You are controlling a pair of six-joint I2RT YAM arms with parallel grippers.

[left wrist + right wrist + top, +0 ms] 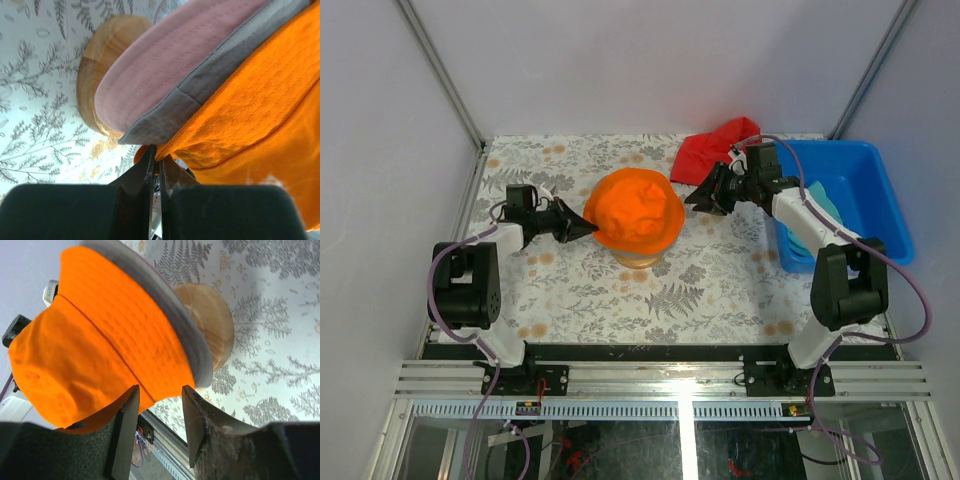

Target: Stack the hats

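- Your left gripper (155, 162) has its jaws all but together. They pinch the brim edge of the orange fabric bucket hat (638, 208), which sits topmost on the wooden mushroom-shaped stand (100, 55) at mid-table.
- Your right gripper (159, 412) stands well open with nothing between its jaws, just beside the opposite side of the orange brim.
- Beneath the orange one, the grey fabric bucket hat (170, 112) and the pink fabric bucket hat (150, 70) show only as brims.
- The teal fabric bucket hat (825, 203) lies in the blue plastic bin (860, 170), partly under your right arm. By my reading it is the one hat not yet stacked.
- Risk: if you draw the left arm back while it is clamped, you will likely drag the orange hat askew or tip the stand. Release first.
- Risk: a nudge from the right fingers could slide the soft top layers off.
- Risk: your right arm crosses the bin's near wall, so a low reach for the teal hat may catch the rim.
- Room: the fern-patterned table (620, 300) lies open in front of the stand. The crumpled red cloth (713, 150) sits close behind your right gripper, and the bin hems in the right side.
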